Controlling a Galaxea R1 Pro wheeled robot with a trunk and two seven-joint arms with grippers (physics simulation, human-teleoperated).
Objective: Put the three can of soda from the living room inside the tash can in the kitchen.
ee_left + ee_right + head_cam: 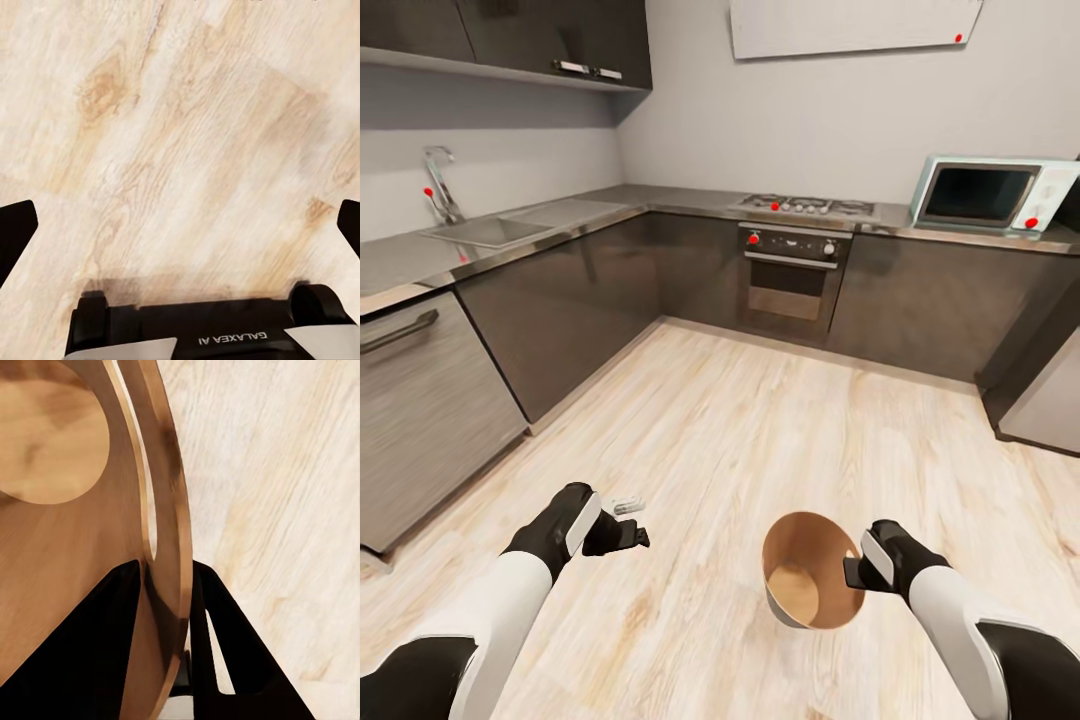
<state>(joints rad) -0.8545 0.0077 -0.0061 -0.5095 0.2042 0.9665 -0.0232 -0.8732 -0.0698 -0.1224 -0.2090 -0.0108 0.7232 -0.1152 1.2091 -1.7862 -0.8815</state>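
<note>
The fridge (1050, 400) runs off the side of the head view, so just a corner of it shows. The microwave (992, 195) is cut off at that same side. The dishwasher front (420, 400) is cut by the other side. A small pale thing (627, 506) lies on the floor by the left gripper (632, 537), too small to tell what it is. In the left wrist view both fingers (15, 236) are cut by the picture's sides. In the right wrist view the right fingers hide parts of the trash can, and most of its rim runs out of the picture
</note>
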